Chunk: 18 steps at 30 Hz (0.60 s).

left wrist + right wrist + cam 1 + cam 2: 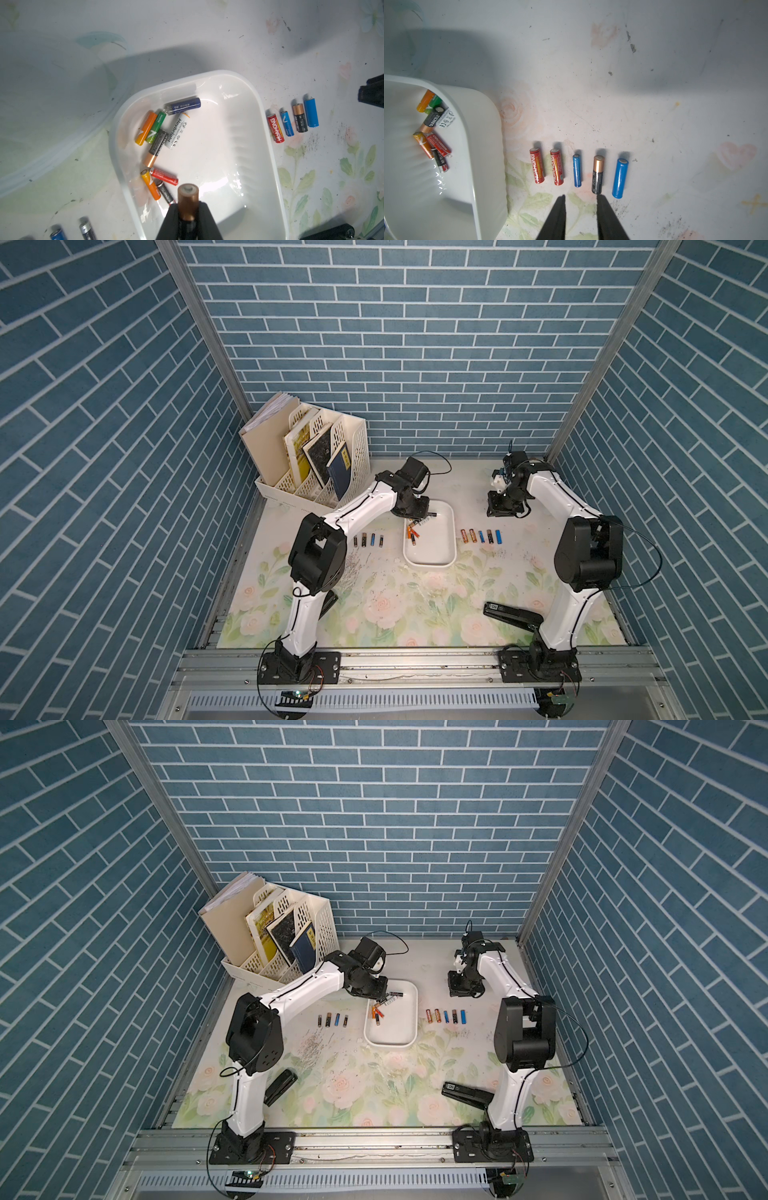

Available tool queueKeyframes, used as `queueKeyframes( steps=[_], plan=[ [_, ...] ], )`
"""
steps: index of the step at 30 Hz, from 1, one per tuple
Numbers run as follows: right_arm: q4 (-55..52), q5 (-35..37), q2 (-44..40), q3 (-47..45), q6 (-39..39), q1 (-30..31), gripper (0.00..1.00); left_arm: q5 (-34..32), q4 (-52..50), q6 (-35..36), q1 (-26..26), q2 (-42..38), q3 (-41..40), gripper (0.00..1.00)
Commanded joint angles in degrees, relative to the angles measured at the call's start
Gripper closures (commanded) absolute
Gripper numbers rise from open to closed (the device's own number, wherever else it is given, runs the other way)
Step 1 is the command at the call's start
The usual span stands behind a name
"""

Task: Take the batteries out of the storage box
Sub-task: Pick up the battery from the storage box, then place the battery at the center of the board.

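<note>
Left jaws clamped a copper-top battery [188, 200] over the box [218, 158]. Right jaws were apart, empty, by the desk row [577, 170] at box's 3 o'clock.

batteries [159, 143] inside storage box [218, 158]

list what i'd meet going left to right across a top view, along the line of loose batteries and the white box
row of four batteries → storage box → red battery → second red battery → slim blue battery → black-and-copper battery → thick blue battery
</note>
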Motion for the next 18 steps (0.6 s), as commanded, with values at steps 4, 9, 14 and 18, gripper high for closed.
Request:
queueKeyframes(
  steps=[4,9,14,18],
  plan=[
    [-1.1,-0.5,1.3,1.8,0.4,0.4,0.71,-0.2,1.7,-0.1,3.8,-6.8,-7.2,0.85],
    [-1.0,-0.5,1.7,2.1,0.4,0.6,0.71,-1.1,2.2,0.7,7.4,-12.0,-14.4,0.85],
    [-1.1,-0.4,2.2,2.6,0.4,0.7,0.71,-2.5,2.3,2.2,12.5,-17.1,-22.7,0.85],
    [-1.1,-0.5,2.5,2.9,0.4,0.7,0.71,-3.7,2.6,3.7,16.6,-19.9,-28.7,0.85]
  ],
)
